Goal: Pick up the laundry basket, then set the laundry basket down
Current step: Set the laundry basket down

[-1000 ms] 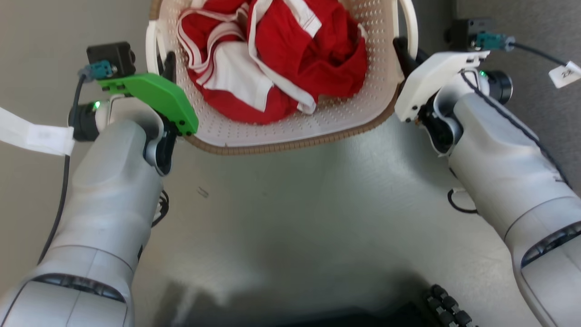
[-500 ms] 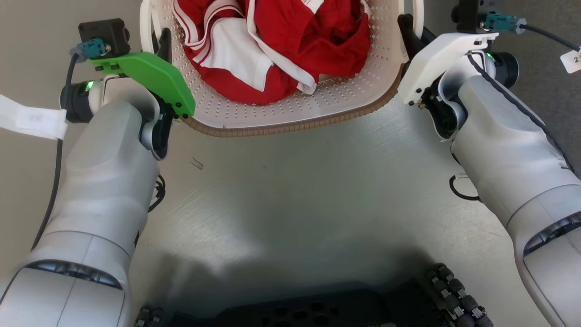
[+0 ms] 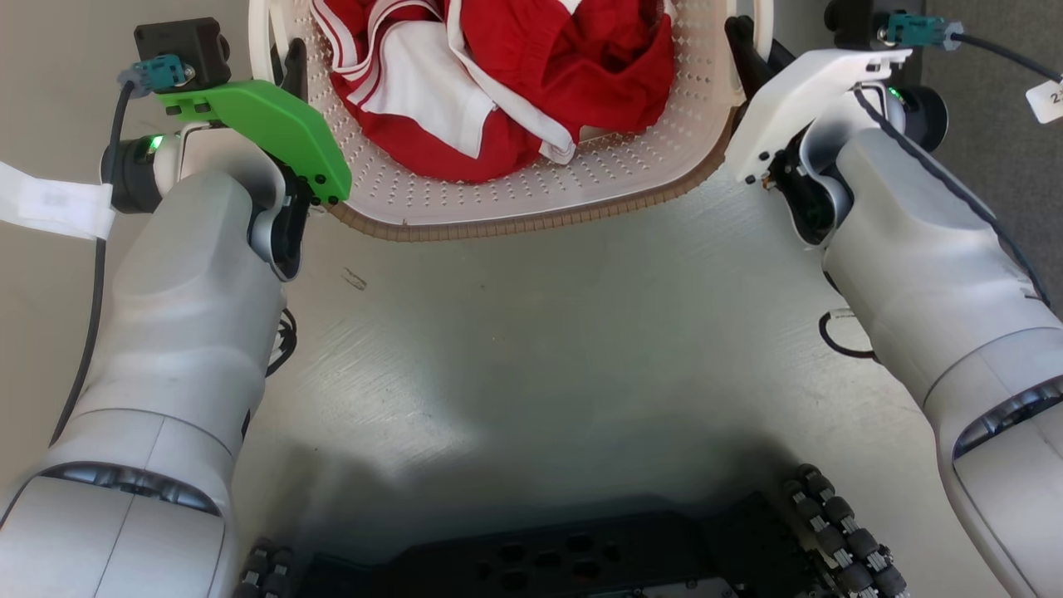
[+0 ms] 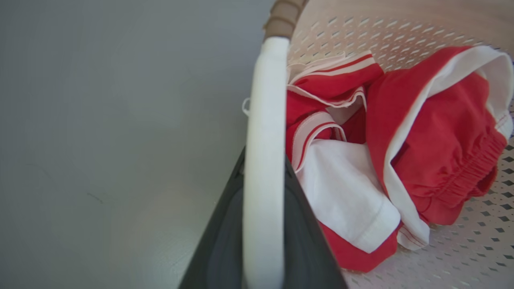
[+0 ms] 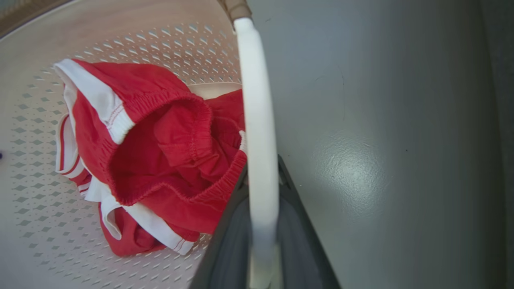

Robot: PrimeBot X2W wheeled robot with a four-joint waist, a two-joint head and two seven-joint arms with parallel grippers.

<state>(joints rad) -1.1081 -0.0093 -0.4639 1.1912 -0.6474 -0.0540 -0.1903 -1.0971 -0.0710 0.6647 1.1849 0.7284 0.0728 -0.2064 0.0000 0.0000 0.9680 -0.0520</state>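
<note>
Load: laundry basket (image 3: 531,208) with red-and-white clothes (image 3: 531,75); left end effector (image 3: 292,71) clenched on left loop handle (image 4: 263,160), right end effector (image 3: 737,46) clenched on right loop handle (image 5: 259,140).

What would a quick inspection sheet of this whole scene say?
Surface: glossy grey floor, with one small mark.
Job's things: basket holding red-and-white clothes.
Clutter: nothing seen.
Grippers: left gripper shut on the left handle; right gripper shut on the right handle.
Cables: black left cable with a white tag; right cable, also tagged; small loop by the right forearm.
Surroundings: the robot's black base below.
</note>
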